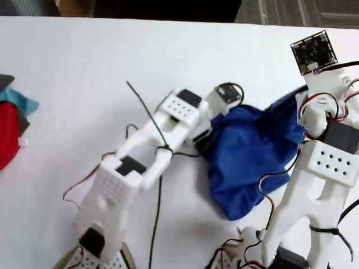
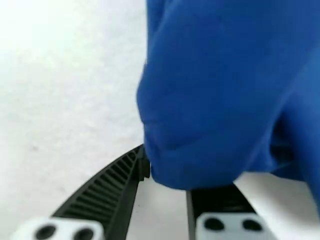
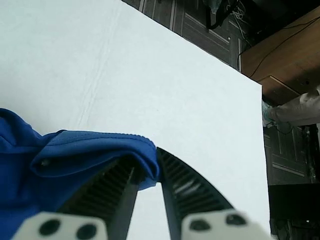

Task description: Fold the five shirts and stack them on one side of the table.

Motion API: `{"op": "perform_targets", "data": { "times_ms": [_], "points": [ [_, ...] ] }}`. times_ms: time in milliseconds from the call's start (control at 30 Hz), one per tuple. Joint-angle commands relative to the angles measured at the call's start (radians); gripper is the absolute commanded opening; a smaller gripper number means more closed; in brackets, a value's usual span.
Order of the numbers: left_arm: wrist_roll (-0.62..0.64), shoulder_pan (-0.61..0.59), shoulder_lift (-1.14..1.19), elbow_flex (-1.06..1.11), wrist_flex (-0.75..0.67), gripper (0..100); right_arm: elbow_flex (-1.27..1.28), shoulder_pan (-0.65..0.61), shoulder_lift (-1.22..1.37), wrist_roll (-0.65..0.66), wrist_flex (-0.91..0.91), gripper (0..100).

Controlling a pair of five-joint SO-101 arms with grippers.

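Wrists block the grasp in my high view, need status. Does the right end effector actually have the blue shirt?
Observer: Yes. In the right wrist view, the right end effector is shut on a folded edge of the blue shirt.
Operator: And the left one?
Observer: The left wrist view shows the left end effector pinching a thick bunch of the same shirt at its tips.

Two white arms, one at lower centre (image 1: 140,162), one at right (image 1: 328,168). One blue shirt (image 1: 247,151) at centre right. One pile of clothes (image 1: 8,131) at far left, number of pieces unclear.
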Motion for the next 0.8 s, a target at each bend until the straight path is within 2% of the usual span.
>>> {"op": "perform_targets", "data": {
  "times_ms": [0, 100, 367, 467, 533, 767],
  "points": [
    [-0.009, -0.012, -0.008, -0.013, -0.012, 9, -0.008, 0.008, -0.012, 0.002, 0.005, 2.2],
    [-0.009, -0.012, -0.008, -0.012, -0.012, 3, -0.008, 0.008, -0.012, 0.002, 0.005, 2.2],
    [-0.008, -0.018, -0.021, -0.019, 0.014, 3, -0.014, -0.001, -0.013, 0.0, 0.005, 2.2],
    [-0.009, -0.048, -0.046, -0.062, 0.106, 3, -0.06, -0.025, -0.027, -0.014, 0.005, 2.2],
    [-0.009, -0.086, -0.08, -0.104, 0.178, 3, -0.121, -0.045, -0.061, -0.068, 0.005, 2.1],
    [-0.011, -0.235, -0.347, -0.374, 0.44, 3, -0.379, -0.274, -0.125, -0.147, 0.113, 2.1]
  ]
}}
